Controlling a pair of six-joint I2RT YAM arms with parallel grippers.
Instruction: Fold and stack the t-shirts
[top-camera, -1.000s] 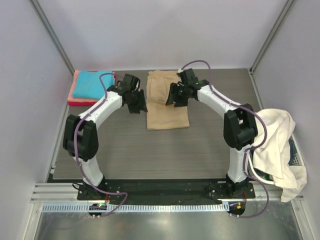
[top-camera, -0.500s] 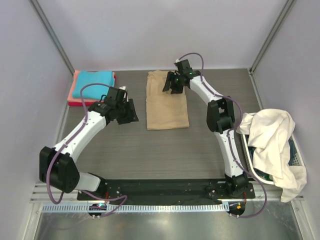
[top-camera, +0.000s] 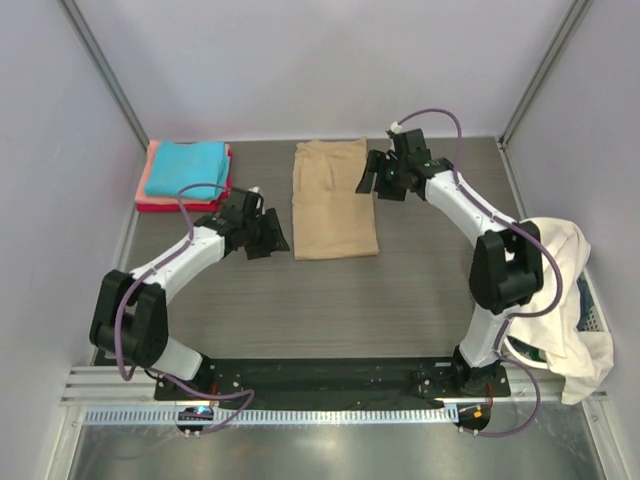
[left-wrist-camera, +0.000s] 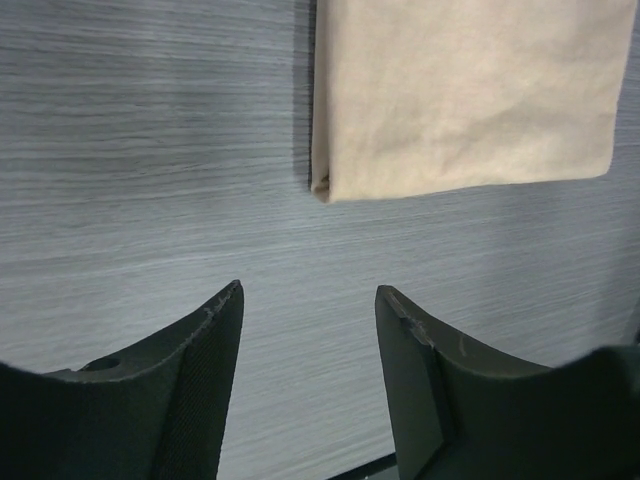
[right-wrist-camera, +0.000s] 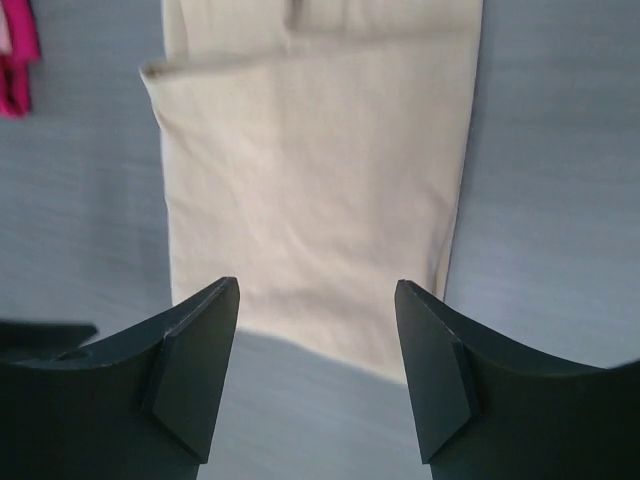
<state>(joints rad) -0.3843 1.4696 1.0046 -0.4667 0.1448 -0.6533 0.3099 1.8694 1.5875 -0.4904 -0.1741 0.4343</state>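
Hidden/cut off: the basket (top-camera: 594, 302) at 4 o'clock on the bench (top-camera: 300, 300) is mostly buried under a draped cream-white shirt (top-camera: 548, 285). Only a strip of white lattice wall shows, and the contents underneath are unreadable.

The stack sits at 10 o'clock. The turquoise shirt (top-camera: 185, 165) is on top, and the salmon-pink shirt (top-camera: 153, 163) and red shirt (top-camera: 165, 206) show as edge slivers only. In the right wrist view the stack is a blurred magenta scrap (right-wrist-camera: 15, 50), cut by the frame at 9 o'clock.

The tan shirt (top-camera: 335, 205) lies flat toward 12 o'clock, folded to a long rectangle. Both wrist views crop it: the left one gets only the near end (left-wrist-camera: 460, 100), the right one loses the far end (right-wrist-camera: 320, 180).

Hands:
- The left hand (top-camera: 268, 232) is just off the tan shirt's 9 o'clock edge, near the near corner. Its fingers are spread and nothing is between them (left-wrist-camera: 308, 295), only bare bench. The shirt corner is ahead of the tips, not touching.
- The right hand (top-camera: 380, 178) is at the shirt's 3 o'clock edge, far end. It is spread wide and empty (right-wrist-camera: 318, 285), with cloth visible through the gap. It is well above the fabric.

Materials:
- The tan cloth is matte soft cotton with faint creases, a rolled fold edge and an overlapped layer near the far end.
- The bench is grey with a fine linear woodgrain.
- The fingers (left-wrist-camera: 210, 360) are black, wedge-shaped and faintly textured.
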